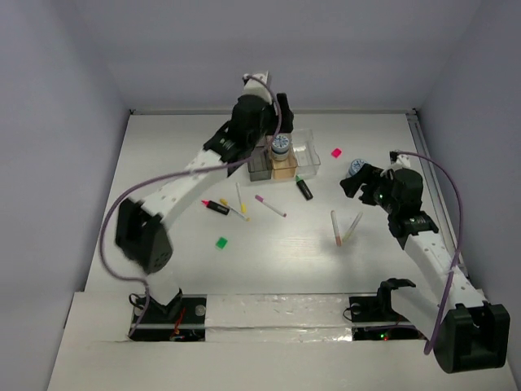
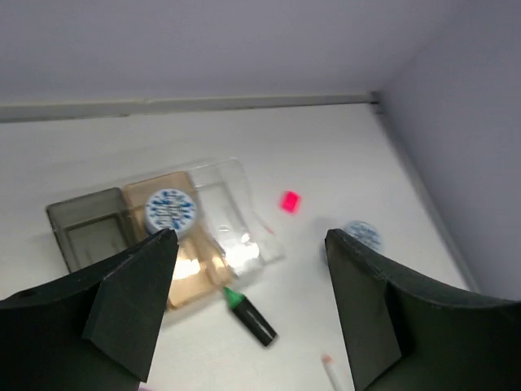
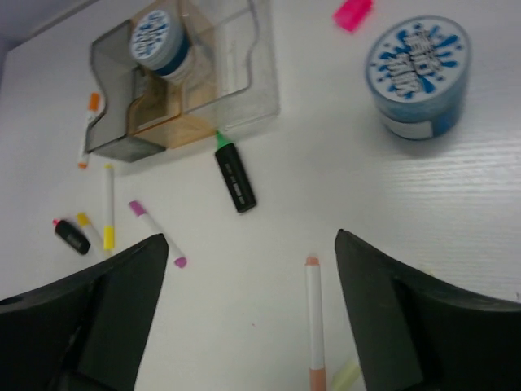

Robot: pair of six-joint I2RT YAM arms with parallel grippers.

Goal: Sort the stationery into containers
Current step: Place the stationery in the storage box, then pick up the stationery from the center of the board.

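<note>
The left gripper [image 2: 248, 269] hung over the bins [image 1: 259, 169], jaws apart and empty; one lidded tub [image 2: 171, 210] sat in the amber bin [image 2: 199, 278]. The loose lidded tub [image 3: 418, 77] stood on the bench [image 1: 269, 261] just ahead-right of the right gripper [image 3: 252, 318], the nearer one, its jaws apart too.

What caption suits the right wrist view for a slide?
Open right gripper facing a loose lidded tub, black marker and pens, three bins beyond.
</note>
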